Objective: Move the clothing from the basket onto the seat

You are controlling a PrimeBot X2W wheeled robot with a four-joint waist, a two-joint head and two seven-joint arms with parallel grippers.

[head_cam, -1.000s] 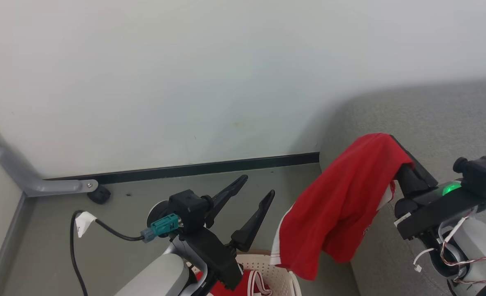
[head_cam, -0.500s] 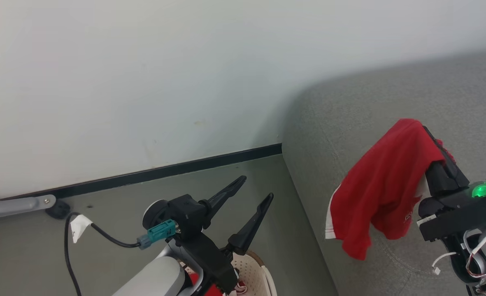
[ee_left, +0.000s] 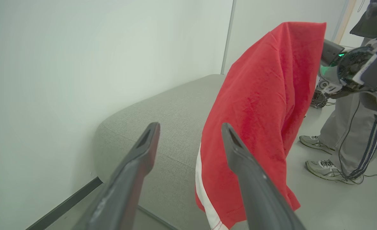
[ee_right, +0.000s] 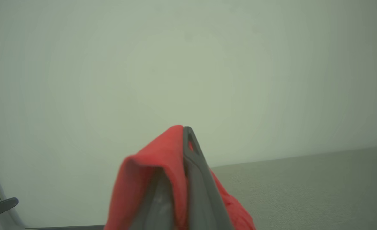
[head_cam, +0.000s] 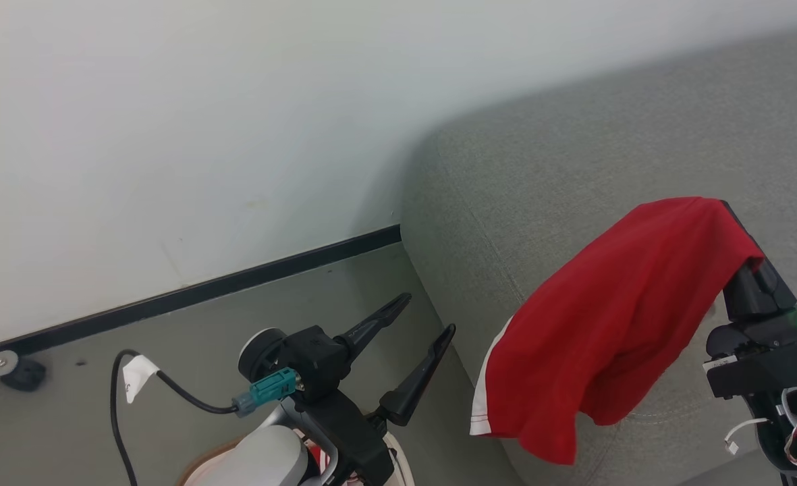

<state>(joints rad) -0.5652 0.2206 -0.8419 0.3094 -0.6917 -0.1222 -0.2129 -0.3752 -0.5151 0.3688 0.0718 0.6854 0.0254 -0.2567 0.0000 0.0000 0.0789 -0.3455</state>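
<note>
**Red garment arrives at the sofa**

Red fabric: one garment point(head_cam: 607, 331) hangs draped over the right gripper point(ee_right: 185, 134), whose jaws are pinched shut on it. In the past second the robot has turned. The cloth, earlier beside the basket point(head_cam: 397, 456), now hangs at the grey sofa's point(head_cam: 573, 169) rounded corner, apparently not yet resting on it. The left gripper point(head_cam: 428, 312) stays spread wide, empty. Carrying looks nearly done; lowering and release remain.

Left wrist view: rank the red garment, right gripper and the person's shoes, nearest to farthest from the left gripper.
From the left gripper:
1. red garment, hanging just ahead, centre-right.
2. right gripper, under the garment's top, upper right.
3. person's shoes, on the floor behind, far right.
</note>
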